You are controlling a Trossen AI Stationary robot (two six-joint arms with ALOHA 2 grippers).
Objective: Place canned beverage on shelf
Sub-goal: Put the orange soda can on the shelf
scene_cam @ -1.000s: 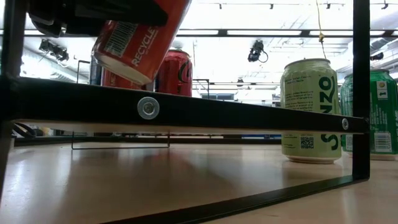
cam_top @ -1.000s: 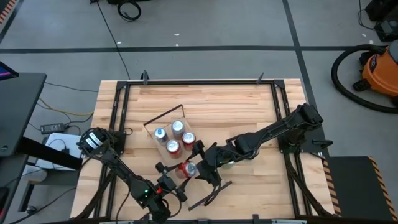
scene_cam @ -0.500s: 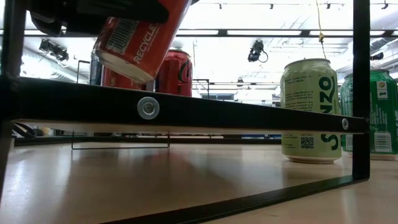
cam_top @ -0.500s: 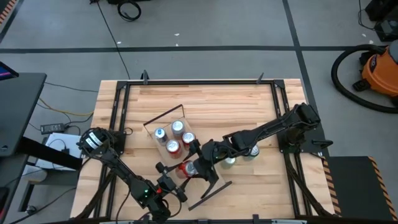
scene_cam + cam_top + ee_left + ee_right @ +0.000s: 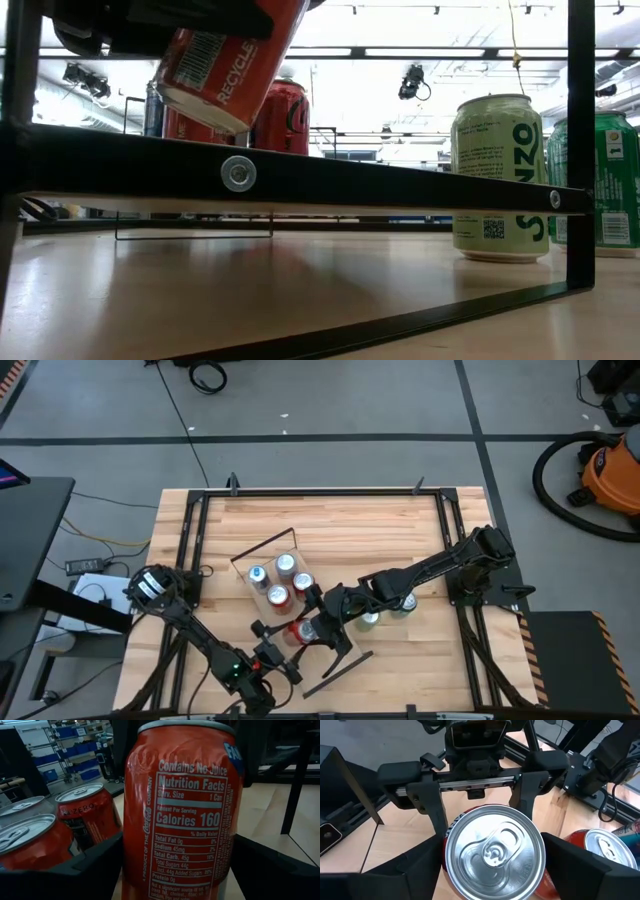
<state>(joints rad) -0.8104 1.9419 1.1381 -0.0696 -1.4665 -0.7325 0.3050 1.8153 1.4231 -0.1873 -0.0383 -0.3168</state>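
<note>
A red can [image 5: 300, 630] is tilted over the near end of the shelf [image 5: 322, 660], a pale plank with black rod ends; it also shows in the low view [image 5: 225, 65]. My left gripper [image 5: 290, 640] is shut on it from the near-left. My right gripper [image 5: 314, 624] comes from the right, and its fingers [image 5: 420, 865] are closed on the can's top [image 5: 492, 852] end. Several other cans [image 5: 280, 582] stand on the shelf's far part. My left gripper pinches the red can's side walls [image 5: 131, 860] between its two fingers [image 5: 100, 865], coming level from the table's near-left. The can is tilted, top toward the right arm. Its lower end [image 5: 195, 105] is held clear of the plank.
Two green cans [image 5: 370, 620] [image 5: 405, 603] stand on the slatted tabletop right of the shelf, under my right arm; they also show in the low view [image 5: 497, 175]. A black rail frame [image 5: 320, 490] borders the tabletop. A dark box [image 5: 340, 795] sits beside the table.
My right gripper has moved a little toward the table's left, up to the red can, uncovering the green cans, and has closed on the red can's top end. The can stays tilted in my left gripper.
</note>
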